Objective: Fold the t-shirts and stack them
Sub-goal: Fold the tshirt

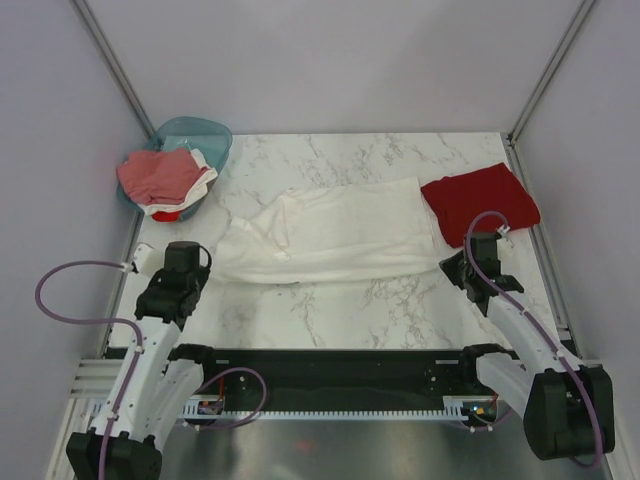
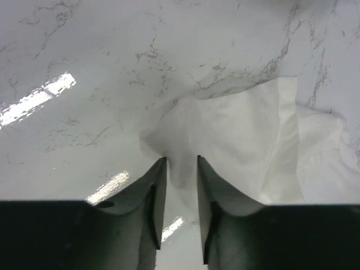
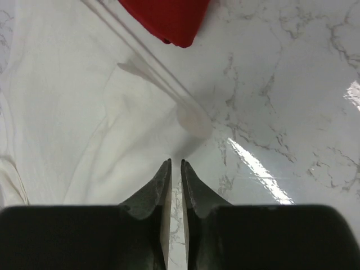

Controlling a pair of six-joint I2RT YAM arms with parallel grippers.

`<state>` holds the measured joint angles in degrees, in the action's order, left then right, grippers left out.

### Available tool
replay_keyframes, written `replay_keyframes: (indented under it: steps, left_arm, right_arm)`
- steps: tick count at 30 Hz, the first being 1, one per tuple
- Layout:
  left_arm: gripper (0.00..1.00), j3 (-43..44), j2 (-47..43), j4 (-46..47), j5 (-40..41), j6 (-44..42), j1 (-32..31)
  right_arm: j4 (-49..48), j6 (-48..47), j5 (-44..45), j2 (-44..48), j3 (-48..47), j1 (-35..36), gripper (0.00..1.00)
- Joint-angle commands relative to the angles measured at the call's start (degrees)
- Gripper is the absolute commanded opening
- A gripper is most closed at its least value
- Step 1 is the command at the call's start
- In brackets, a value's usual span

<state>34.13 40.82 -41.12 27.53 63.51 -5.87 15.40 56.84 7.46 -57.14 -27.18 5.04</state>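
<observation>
A large white t-shirt [image 1: 330, 235] lies spread across the middle of the marble table. My left gripper [image 1: 205, 268] is at its left end. In the left wrist view a corner of the white t-shirt [image 2: 242, 140] lies between the slightly parted fingertips of that gripper [image 2: 181, 160]. My right gripper [image 1: 452, 268] is at the shirt's right end. Its tips [image 3: 175, 163] are a narrow slit apart at the edge of the white t-shirt [image 3: 84, 112], with marble showing between them. A folded dark red t-shirt [image 1: 480, 200] [image 3: 169, 19] lies at the far right.
A teal plastic basket [image 1: 205, 135] stands at the back left, holding a pinkish-red t-shirt [image 1: 160, 175] and a white one [image 1: 195, 188] that spill over its front. Metal frame posts rise at the table's back corners.
</observation>
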Motion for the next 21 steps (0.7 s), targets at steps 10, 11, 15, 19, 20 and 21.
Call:
replay_keyframes:
  steps: [10,11,15,19,20,21]
  left_arm:
    - [1.0,3.0,-4.2,6.6,-6.2,-10.4,0.2]
    - [0.99,3.1,-3.6,8.1,-7.8,-13.2,0.2]
    - [0.96,0.7,-1.3,18.5,-19.5,-18.2,0.2]
    - [0.96,-2.2,3.8,28.4,-23.6,-18.8,0.2]
    - [0.95,-1.4,8.4,29.3,-24.1,-18.8,0.2]
    - [0.95,-0.7,10.6,29.5,-24.4,-19.0,0.2]
  right_arm:
    - [-2.9,-9.2,0.4,5.9,-3.0,-0.1,0.74]
    - [-3.2,-11.5,-1.0,4.2,-5.4,0.0,0.73]
    - [-4.4,-14.7,-3.9,-6.9,-10.6,3.0,0.7]
    - [-6.0,-14.2,-2.3,-15.0,-15.0,7.0,0.68]
    - [-6.2,-14.0,-2.1,-16.3,-16.6,7.2,0.68]
    - [-7.2,-13.8,-2.0,-18.6,-17.1,7.4,0.68]
